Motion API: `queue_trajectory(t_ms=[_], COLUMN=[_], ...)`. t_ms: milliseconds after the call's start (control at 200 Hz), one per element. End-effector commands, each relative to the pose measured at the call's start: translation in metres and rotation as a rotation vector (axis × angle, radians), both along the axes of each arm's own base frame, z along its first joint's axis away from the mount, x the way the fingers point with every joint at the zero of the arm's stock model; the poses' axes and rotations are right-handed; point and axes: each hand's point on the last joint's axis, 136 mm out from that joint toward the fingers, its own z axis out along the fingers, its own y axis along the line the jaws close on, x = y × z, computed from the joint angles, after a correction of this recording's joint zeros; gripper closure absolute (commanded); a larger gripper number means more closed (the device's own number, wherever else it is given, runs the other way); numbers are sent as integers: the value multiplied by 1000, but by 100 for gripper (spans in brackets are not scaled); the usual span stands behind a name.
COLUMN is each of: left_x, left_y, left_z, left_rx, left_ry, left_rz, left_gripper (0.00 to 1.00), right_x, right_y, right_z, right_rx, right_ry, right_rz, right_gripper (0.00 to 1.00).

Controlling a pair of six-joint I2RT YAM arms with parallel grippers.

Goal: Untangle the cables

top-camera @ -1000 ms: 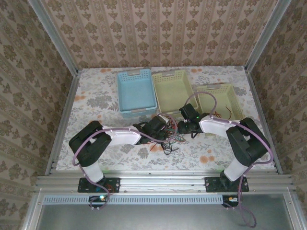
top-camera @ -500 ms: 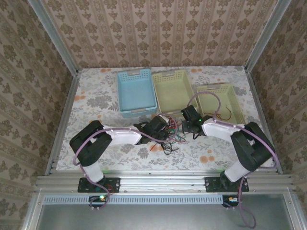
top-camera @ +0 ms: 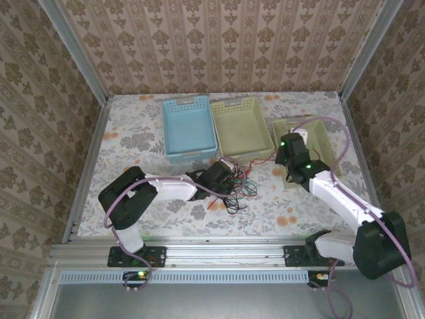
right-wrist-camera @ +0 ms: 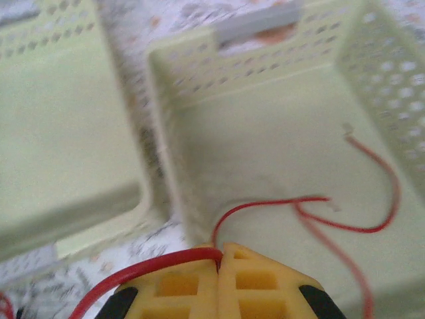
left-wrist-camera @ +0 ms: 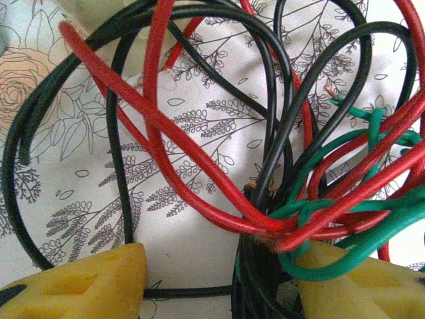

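right end effector [right-wrist-camera: 221,256] clamped on one red cable [right-wrist-camera: 149,267], held at the basket [right-wrist-camera: 219,86] just ahead, where other reds [right-wrist-camera: 372,226] lie, so probably a drop-off. left end effector [left-wrist-camera: 219,282] open, straddling tangle [left-wrist-camera: 265,219] on worktop [left-wrist-camera: 179,226], likely to pin it.

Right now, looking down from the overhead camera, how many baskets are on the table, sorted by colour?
Blue basket: 1
Pale green baskets: 2, the middle one and the right one
Total: 3 baskets
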Motion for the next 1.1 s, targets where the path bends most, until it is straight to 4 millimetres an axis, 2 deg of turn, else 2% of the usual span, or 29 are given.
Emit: queue_trajectory(t_ms=[0,220,375,495,595,695,970,1095], left_x=[-13,-13,-13,-13,-13,-14,-14,-14], left_y=[29,30,31,31,31,31,35,33], left_z=[-34,-38,-40,-40,-40,-39,-37,-38], left_rx=[118,122,124,122,121,120,116,115], left_ry=[81,87,92,92,91,88,82,86], left_rz=[33,38,38,39,40,38,47,43], left_gripper=[38,37,37,37,36,36,36,36], right_x=[0,-3,-5,-2,0,-1,-17,-20], right_y=[-33,-84,-108,-115,-115,-122,-159,-164], right_z=[39,80,98,94,80,71,79,75], right_rx=[9,58,112,133,149,144,200,243], right_ry=[-84,-183,-229,-228,-198,-187,-244,-241], right_rz=[-95,-220,-286,-308,-314,-355,-486,-496], right_gripper=[100,100,100,100,100,100,100,100])
